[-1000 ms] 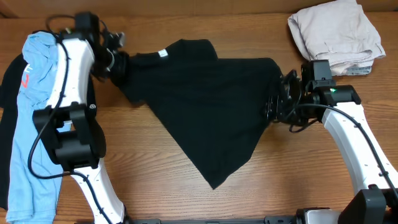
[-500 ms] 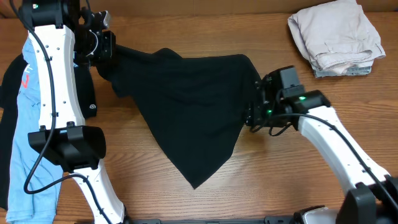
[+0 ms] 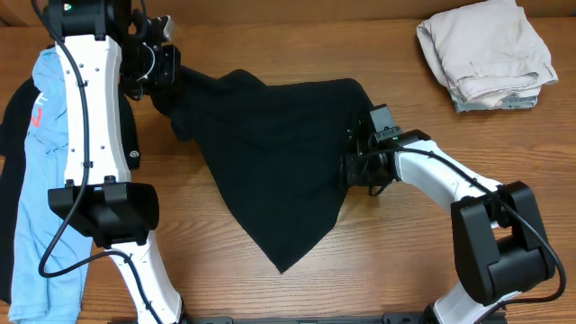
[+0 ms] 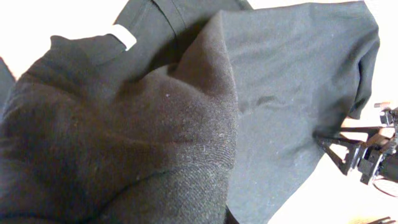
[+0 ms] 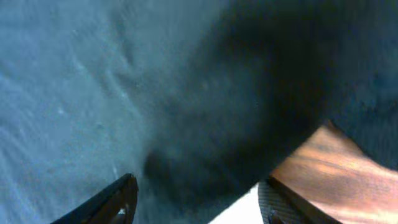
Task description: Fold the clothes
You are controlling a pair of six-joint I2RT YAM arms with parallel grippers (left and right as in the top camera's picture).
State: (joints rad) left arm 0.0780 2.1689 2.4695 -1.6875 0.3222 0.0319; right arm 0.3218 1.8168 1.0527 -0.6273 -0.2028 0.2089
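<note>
The plain black T-shirt (image 3: 270, 153) lies spread across the middle of the table, tapering to a point near the front. Its upper left corner is bunched and drawn up to my left gripper (image 3: 160, 67), which seems shut on it. In the left wrist view black cloth (image 4: 155, 124) covers the jaws, and the small white label (image 4: 124, 37) shows at the top. My right gripper (image 3: 353, 168) is at the shirt's right edge. In the right wrist view its fingers (image 5: 196, 199) stand wide apart with dark fabric (image 5: 205, 93) just ahead of them.
A light blue printed tee (image 3: 45, 180) lies over a black tee with a round white logo (image 3: 135, 158) at the left edge. Folded beige garments (image 3: 486, 49) sit at the back right. Bare wooden table (image 3: 405, 252) shows in front and to the right.
The black shirt has shifted leftward. The left gripper rose. The right gripper moved left and in along the shirt's edge, and its fingers now stand apart.
</note>
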